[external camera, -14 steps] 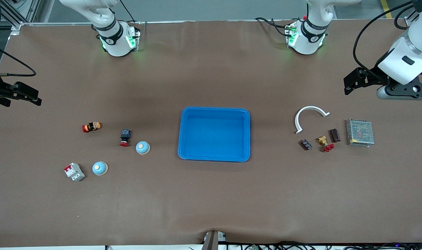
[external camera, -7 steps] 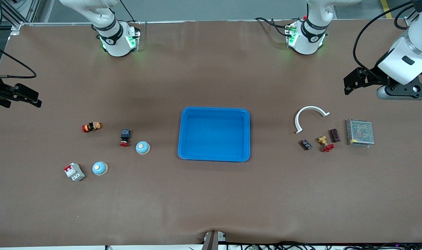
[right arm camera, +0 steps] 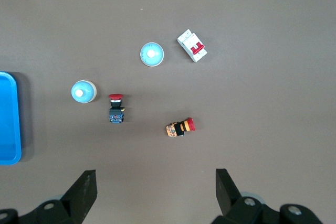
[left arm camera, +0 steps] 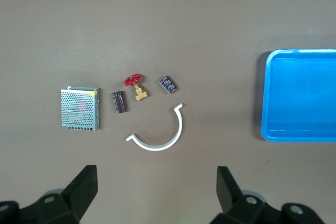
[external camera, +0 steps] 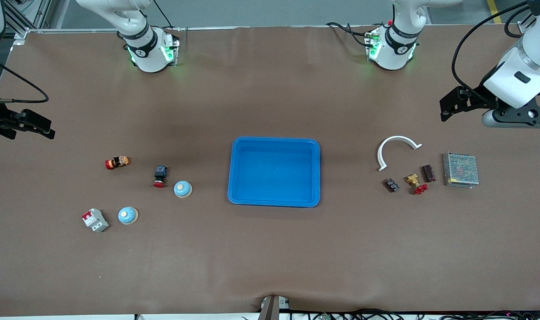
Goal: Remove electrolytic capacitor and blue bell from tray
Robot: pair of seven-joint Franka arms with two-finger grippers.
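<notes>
Two light-blue dome bells lie toward the right arm's end of the table: one bell (external camera: pixel 182 189) (right arm camera: pixel 83 92) is closer to the blue tray (external camera: pixel 274 139), the other bell (external camera: pixel 128 215) (right arm camera: pixel 151 54) sits beside a breaker. The capacitor (external camera: pixel 428 173) (left arm camera: pixel 119 102), a dark brown cylinder, lies toward the left arm's end beside a mesh box. My left gripper (left arm camera: pixel 156 187) hangs open and empty high over bare table, close to a white arc. My right gripper (right arm camera: pixel 156 187) hangs open and empty high over bare table at the right arm's end.
Around the capacitor lie a white arc (external camera: pixel 396 141), a metal mesh box (external camera: pixel 461 169), a brass valve with a red handle (external camera: pixel 414 182) and a black block (external camera: pixel 390 185). By the bells lie a red-and-white breaker (external camera: pixel 95 219) and two red push buttons (external camera: pixel 117 162) (external camera: pixel 160 175).
The right arm's hand has shifted slightly at its end of the table. The left arm has barely moved. Nothing on the table has moved.
</notes>
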